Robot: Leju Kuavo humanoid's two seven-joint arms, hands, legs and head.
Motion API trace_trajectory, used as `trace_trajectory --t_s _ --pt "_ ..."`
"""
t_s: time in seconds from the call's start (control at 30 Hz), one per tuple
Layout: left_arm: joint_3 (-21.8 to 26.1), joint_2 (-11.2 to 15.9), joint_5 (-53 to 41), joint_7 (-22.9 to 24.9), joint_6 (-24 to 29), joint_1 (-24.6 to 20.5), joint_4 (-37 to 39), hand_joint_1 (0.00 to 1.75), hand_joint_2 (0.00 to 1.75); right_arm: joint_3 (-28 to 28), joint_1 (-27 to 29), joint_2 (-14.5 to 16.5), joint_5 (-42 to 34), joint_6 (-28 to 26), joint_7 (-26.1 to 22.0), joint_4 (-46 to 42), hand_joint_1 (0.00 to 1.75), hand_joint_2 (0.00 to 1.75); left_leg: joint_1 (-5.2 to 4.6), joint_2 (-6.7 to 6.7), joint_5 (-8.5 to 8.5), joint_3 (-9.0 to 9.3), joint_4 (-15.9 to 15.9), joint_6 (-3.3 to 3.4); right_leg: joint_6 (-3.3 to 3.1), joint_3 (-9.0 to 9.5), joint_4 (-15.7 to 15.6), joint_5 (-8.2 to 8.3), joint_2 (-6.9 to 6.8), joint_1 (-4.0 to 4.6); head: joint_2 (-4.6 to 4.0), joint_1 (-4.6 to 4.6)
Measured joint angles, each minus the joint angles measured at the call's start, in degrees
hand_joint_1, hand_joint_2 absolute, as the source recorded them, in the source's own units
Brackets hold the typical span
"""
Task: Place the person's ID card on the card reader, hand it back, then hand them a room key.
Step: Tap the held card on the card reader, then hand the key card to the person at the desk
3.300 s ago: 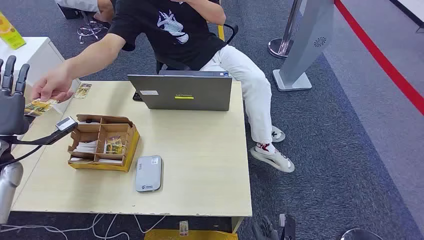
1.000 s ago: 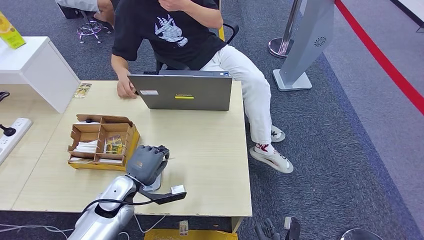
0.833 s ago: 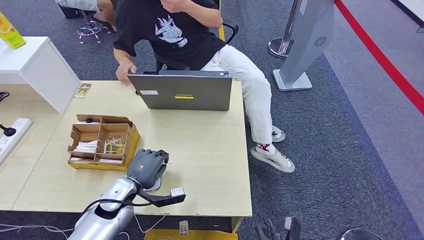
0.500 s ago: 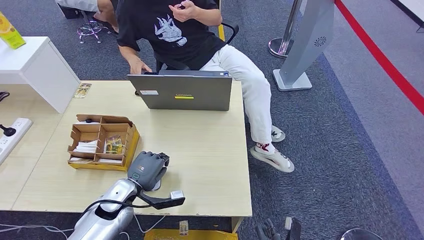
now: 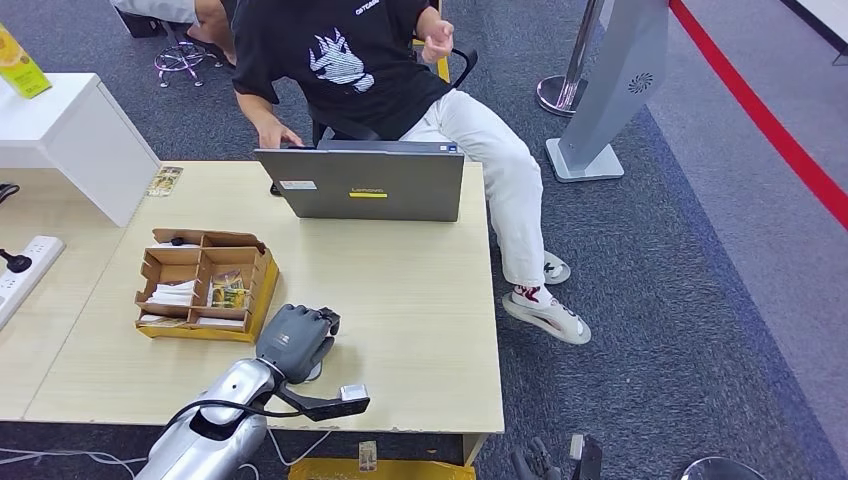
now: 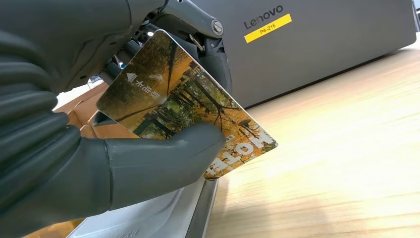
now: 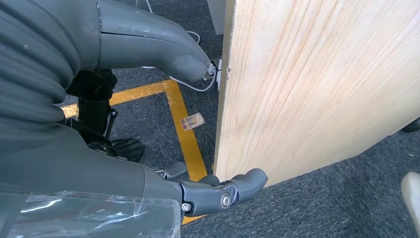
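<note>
a reception-style office: wooden desk (image 5: 400,300), laptop (image 5: 362,184), queue-barrier post (image 5: 568,80) on grey carpet (image 5: 680,300).

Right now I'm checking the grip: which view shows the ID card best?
The left wrist view: the ID card is pinched by the left hand above the card reader. In the head view, that hand hides it.

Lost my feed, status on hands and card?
Left hand pinches ID card, over card reader. Right hand empty, hanging beside table edge. Nothing in the way.

The laptop (image 6: 317,44) lid reads "Lenovo", its yellow sticker (image 6: 267,28) "P4-216".
</note>
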Motion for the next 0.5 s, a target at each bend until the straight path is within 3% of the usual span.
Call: trace_trajectory --t_s 0.23,0.3,0.4,0.5 --pt "-0.02 0.02 -0.19 0.33 0.25 -0.05 0.03 1.75 1.75 0.0 0.0 0.0 0.02 0.01 0.04 0.0 0.0 1.75 0.0 0.0 0.0 0.0 0.0 0.0 0.0 0.0 0.0 0.0 0.0 0.0 0.0 0.0" --pt "0.11 0.1 -1.75 3.7 3.46 -0.7 0.07 1.75 1.75 0.0 0.0 0.0 0.29 0.18 0.47 0.0 0.0 1.75 0.01 -0.01 0.03 -0.02 0.01 -0.01 0.0 -0.03 0.01 0.01 -0.01 0.01 0.0 0.01" --pt "2.04 0.87 -2.45 8.69 14.47 -5.71 0.66 1.75 1.75 0.0 -0.06 0.07 0.93 0.62 1.5 0.0 0.0 1.75 0.06 -0.11 0.14 -0.12 0.01 -0.04 0.01 -0.06 0.04 0.06 -0.1 0.06 0.0 0.04" --pt "5.81 2.16 -2.03 7.18 17.4 -12.69 2.57 1.75 1.75 0.0 -0.15 0.28 1.14 0.84 2.13 0.0 0.0 1.75 0.06 -0.14 0.2 -0.08 -0.02 -0.09 -0.02 -0.03 0.11 0.1 -0.11 0.07 0.0 0.04"
